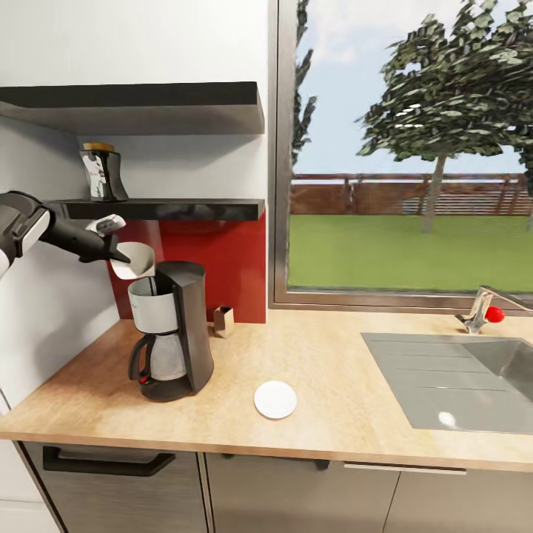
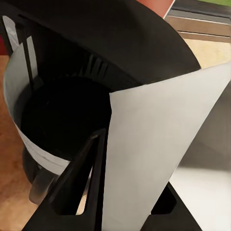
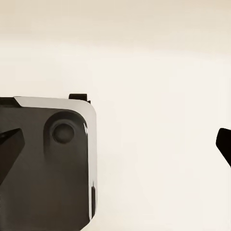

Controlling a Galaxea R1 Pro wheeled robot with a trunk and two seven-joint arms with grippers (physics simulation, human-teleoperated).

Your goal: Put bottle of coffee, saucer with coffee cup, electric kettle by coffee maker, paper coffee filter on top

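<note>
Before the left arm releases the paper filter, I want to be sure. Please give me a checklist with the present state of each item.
1. White paper coffee filter held in left gripper: ok.
2. Filter above the tall black coffee maker: ok.
3. Filter resting on the machine's top: cannot tell.
4. Coffee maker upright on the light-wood kitchen countertop: ok.
5. Small flat white saucer beside the machine: ok.
6. Dark bottle of coffee moved to the counter: not ok, on the shelf.

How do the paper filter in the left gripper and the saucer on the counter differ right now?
The paper filter is held in the air by the left gripper, just above the coffee maker; the saucer lies free on the kitchen countertop, to the machine's right. The paper filter is a tilted, folded sheet; the saucer is a flat round disc. Both are plain white.
</note>
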